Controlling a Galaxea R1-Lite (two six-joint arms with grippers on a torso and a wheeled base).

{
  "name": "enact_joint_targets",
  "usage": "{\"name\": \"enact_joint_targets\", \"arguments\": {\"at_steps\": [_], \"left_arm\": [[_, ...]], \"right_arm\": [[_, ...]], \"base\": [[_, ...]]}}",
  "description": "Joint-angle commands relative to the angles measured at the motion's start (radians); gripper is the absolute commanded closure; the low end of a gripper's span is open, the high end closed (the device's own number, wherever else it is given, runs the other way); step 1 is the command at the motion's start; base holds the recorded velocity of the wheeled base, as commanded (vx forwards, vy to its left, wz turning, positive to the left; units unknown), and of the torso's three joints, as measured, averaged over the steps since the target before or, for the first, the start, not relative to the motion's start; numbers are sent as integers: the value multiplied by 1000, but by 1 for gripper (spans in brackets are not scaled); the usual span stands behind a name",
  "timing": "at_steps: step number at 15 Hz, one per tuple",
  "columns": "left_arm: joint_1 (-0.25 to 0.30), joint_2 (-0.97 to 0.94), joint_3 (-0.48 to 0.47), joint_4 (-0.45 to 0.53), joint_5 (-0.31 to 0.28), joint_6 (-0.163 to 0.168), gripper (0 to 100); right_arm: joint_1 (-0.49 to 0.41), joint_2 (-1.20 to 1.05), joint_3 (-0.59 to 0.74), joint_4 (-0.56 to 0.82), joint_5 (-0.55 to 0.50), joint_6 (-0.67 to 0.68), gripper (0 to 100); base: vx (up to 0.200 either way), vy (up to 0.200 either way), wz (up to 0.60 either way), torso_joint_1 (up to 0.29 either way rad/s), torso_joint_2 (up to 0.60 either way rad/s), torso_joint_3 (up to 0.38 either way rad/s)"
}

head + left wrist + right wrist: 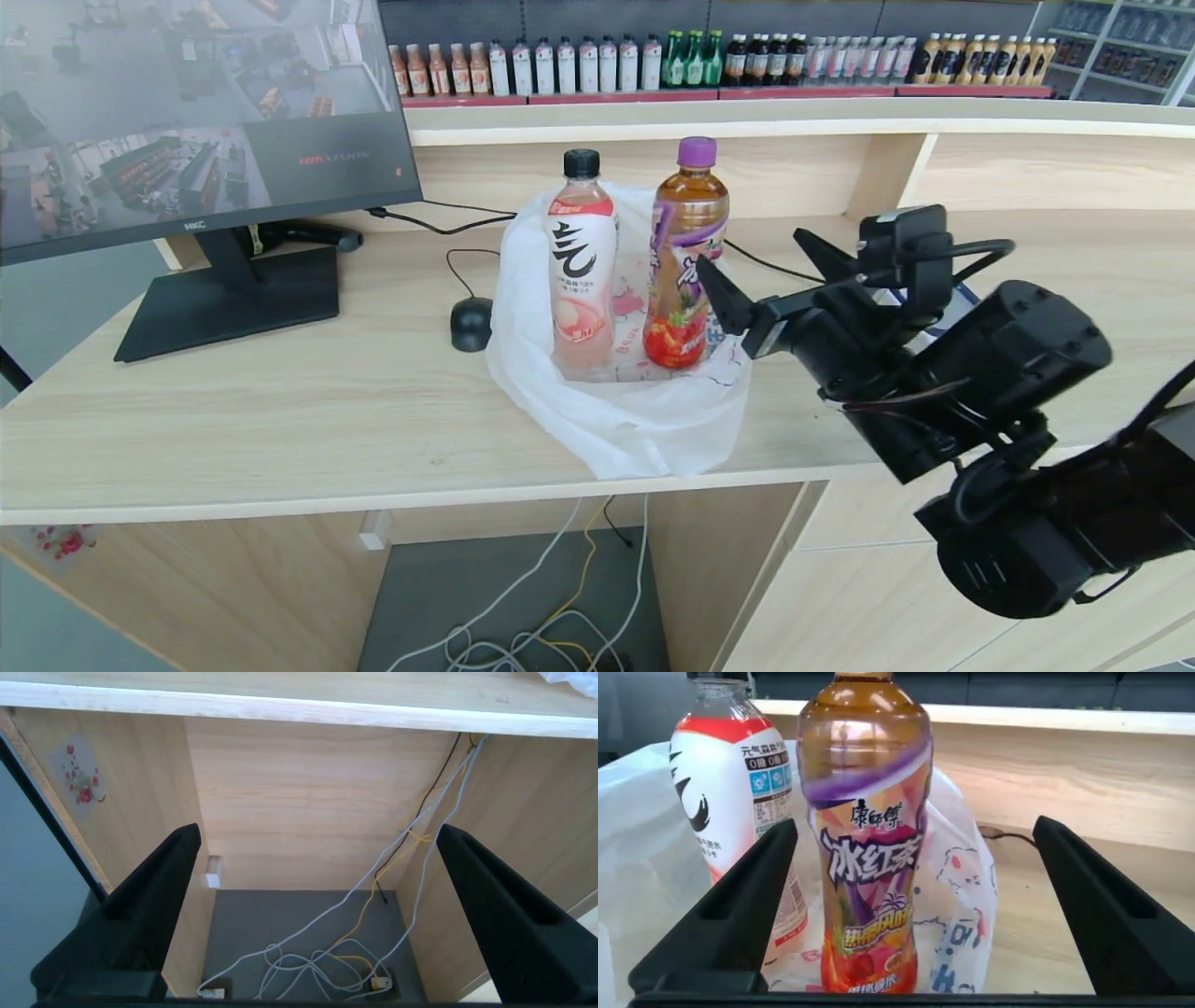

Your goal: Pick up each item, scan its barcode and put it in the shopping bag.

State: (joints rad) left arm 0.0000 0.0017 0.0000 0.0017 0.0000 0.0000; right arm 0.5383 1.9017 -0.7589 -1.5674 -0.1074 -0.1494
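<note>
Looking forward and down from the head across the counter (280, 420). Peering close from the right wrist at the tea bottle (864, 831) in the shopping bag (971, 924), sharing both with the head view. Facing under the counter's front edge from the left wrist, toward the cables (414, 840).

Monitor (187, 121), upper left of the head view: a red-and-grey logo on the dark screen panel and a small white badge on the lower bezel.

Pink bottle (581, 271), frame centre: white label with one large black brush character. The right wrist view shows a panel of small print with numerals beside it.

Tea bottle (686, 261), just right of it: purple-and-orange label with large white characters.

Bag (616, 429): pink and blue print, partly hidden.

Shelf bottles (691, 61), top edge: labels too small to read.
</note>
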Motion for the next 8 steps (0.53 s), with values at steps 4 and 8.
{"name": "enact_joint_targets", "arguments": {"at_steps": [4, 8], "left_arm": [[0, 0, 0, 0, 0, 0, 0], [0, 0, 0, 0, 0, 0, 0]], "right_arm": [[-103, -349, 374, -3, 0, 4, 0], [-132, -579, 668, -3, -1, 1, 0]], "base": [[0, 0, 0, 0, 0, 0], [0, 0, 0, 0, 0, 0]]}}
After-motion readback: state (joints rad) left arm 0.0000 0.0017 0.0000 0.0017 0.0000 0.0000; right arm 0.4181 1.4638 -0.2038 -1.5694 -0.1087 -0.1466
